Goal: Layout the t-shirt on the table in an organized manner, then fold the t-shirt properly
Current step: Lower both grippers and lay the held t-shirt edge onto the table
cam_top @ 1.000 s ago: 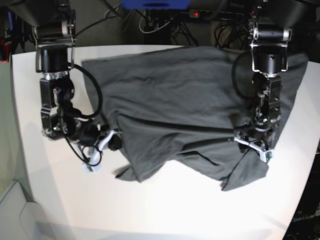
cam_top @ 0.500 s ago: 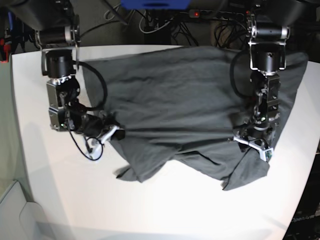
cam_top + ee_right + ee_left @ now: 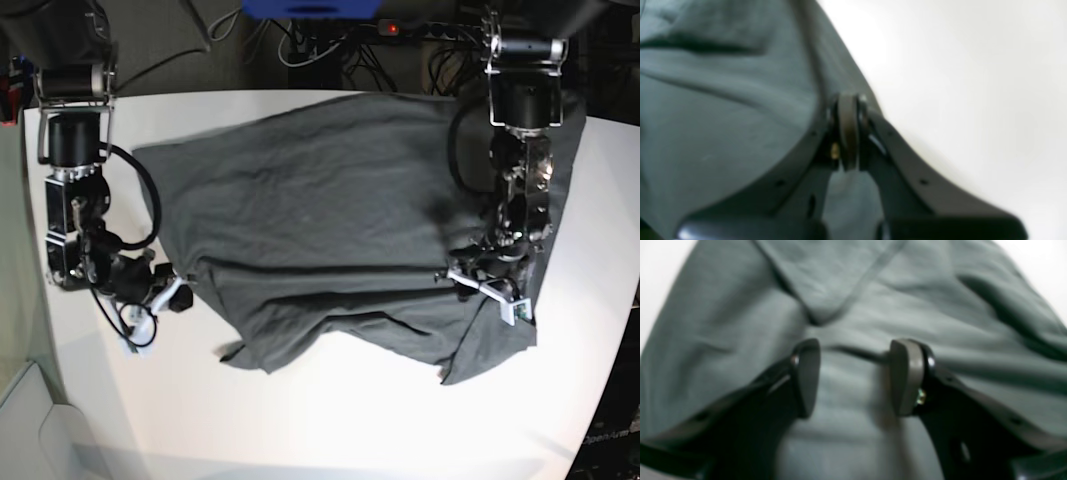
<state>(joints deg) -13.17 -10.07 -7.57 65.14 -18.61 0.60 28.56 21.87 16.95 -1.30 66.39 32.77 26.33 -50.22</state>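
Base view gives me the whole spread: the t-shirt lies across the middle and far part of the tabletop, dark charcoal, no print, rumpled rather than flat. Its near edge is folded over itself in long diagonal creases, with one loose corner poking toward me at the lower left and another at the lower right.

My right gripper sits low at the shirt's left edge. From the right wrist view its pads are pressed tight together with a hem of the cloth pinched between them, bare white tabletop just beside.

My left gripper hangs over the right side of the shirt. In the left wrist view the fingers stand about halfway apart, straddling a ridge of fabric without clamping it; whether the tips touch the cloth I cannot tell through the blur.
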